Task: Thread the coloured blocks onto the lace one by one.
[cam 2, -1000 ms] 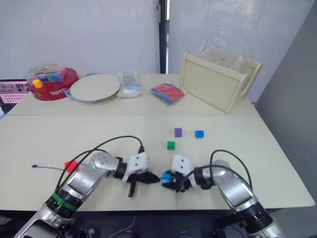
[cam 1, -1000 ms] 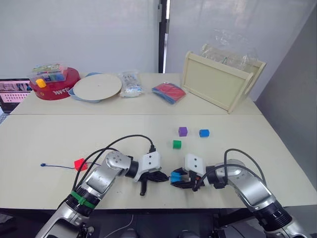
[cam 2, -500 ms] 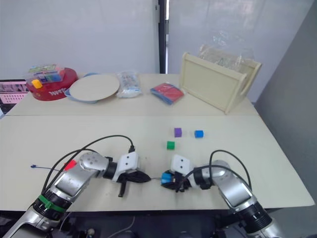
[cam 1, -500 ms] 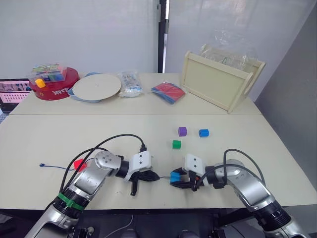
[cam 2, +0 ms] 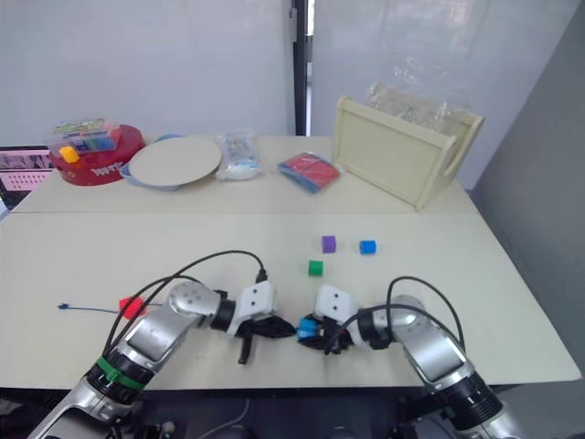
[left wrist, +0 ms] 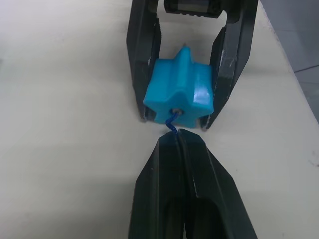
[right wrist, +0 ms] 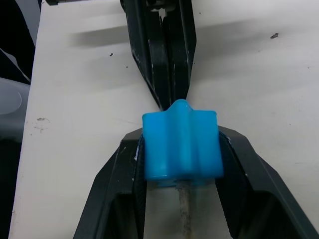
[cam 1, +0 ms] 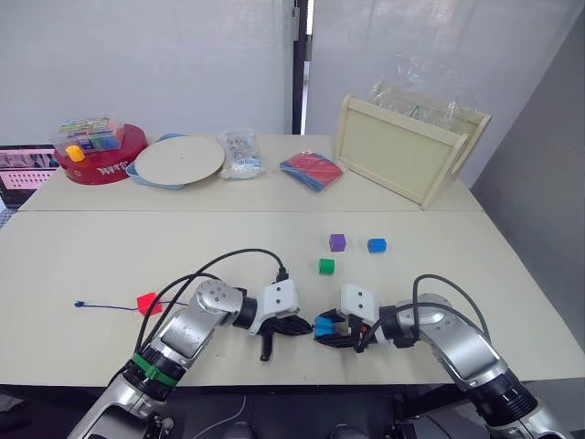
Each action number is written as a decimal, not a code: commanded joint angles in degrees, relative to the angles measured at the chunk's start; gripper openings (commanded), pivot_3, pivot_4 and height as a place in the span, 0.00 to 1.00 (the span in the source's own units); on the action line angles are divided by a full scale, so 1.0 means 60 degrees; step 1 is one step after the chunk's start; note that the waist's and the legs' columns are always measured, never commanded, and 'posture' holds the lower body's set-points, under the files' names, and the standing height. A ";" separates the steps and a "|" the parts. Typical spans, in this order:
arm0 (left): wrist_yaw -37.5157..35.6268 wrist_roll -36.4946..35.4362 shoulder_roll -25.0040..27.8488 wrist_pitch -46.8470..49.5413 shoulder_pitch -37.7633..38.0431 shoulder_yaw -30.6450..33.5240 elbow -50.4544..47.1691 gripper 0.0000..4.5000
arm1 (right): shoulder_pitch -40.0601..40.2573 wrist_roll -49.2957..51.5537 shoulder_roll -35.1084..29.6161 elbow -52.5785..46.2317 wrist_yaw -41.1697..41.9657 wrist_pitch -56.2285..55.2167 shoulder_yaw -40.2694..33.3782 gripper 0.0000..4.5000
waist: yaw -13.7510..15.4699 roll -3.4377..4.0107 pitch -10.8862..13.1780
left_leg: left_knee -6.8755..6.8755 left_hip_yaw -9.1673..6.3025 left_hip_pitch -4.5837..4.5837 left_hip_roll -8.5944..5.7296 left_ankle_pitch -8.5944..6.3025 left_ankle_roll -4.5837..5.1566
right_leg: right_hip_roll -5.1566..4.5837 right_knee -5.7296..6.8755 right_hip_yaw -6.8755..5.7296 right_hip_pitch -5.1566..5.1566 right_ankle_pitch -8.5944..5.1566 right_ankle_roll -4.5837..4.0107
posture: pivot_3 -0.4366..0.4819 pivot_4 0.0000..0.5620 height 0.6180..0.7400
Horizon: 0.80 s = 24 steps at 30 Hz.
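A: Right gripper (right wrist: 180, 149) pinches a blue block (right wrist: 180, 144) above the table (cam 1: 91, 247), hole facing the other arm.

B: Left gripper (left wrist: 180, 137), fingers pressed together on the lace (left wrist: 172, 121), feeds it through; its stiff tip (right wrist: 184, 211) pokes out behind.

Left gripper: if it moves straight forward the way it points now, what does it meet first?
Most likely the blue block, held in the right gripper directly ahead of the left gripper, which pinches the lace entering the block.
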 commanded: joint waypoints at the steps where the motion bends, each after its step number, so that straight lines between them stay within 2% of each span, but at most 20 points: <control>1: -0.0059 0.0006 -0.0075 -0.0176 -0.0123 -0.0077 -0.0139 0.00 | 0.0069 0.0019 -0.0010 -0.0127 -0.0094 0.0089 -0.0014 0.30 | -0.0001 0.0000 0.0000 | 0.0000 0.0000 0.0000 0.0000 0.0000 0.0000 | 0.0000 0.0000 0.0000 0.0000 0.0000 0.0000 | 0.48 0.27 1.00; 8: -0.0044 0.0140 0.0375 -0.0177 -0.0123 0.0173 -0.0100 0.00 | 0.0077 0.0009 0.0007 -0.0094 -0.0130 0.0083 -0.0024 0.30 | -0.0016 0.0000 0.0000 | 0.0000 0.0000 0.0001 0.0001 0.0000 0.0000 | 0.0000 0.0000 0.0000 0.0000 0.0000 0.0000 | 0.48 0.27 1.00; 11: -0.0101 0.0082 0.0612 -0.0185 -0.0135 0.0319 -0.0090 0.16 | 0.0066 0.0005 0.0004 -0.0057 -0.0130 0.0071 -0.0033 0.30 | -0.0014 0.0000 0.0000 | 0.0000 0.0000 0.0001 0.0001 0.0000 0.0000 | 0.0000 0.0000 0.0000 0.0000 0.0000 0.0000 | 0.48 0.27 1.00; 16: -0.0035 -0.0163 0.0855 0.0051 -0.0108 0.0578 -0.0438 0.52 | 0.0074 0.0019 -0.0013 -0.0057 -0.0144 0.0122 -0.0062 0.30 | -0.0016 0.0000 0.0000 | 0.0000 -0.0001 0.0001 0.0001 0.0000 0.0000 | 0.0000 0.0000 0.0000 0.0000 0.0000 0.0000 | 0.48 0.27 1.00; 24: -0.0178 -0.0587 0.1047 0.0725 -0.0045 0.0803 -0.1231 0.52 | 0.0131 0.0296 0.0009 -0.0364 -0.0262 0.0386 -0.0317 0.30 | -0.0002 0.0000 0.0001 | 0.0000 -0.0001 -0.0004 0.0001 0.0000 0.0000 | 0.0000 0.0000 0.0000 -0.0003 0.0000 0.0000 | 0.48 0.27 1.00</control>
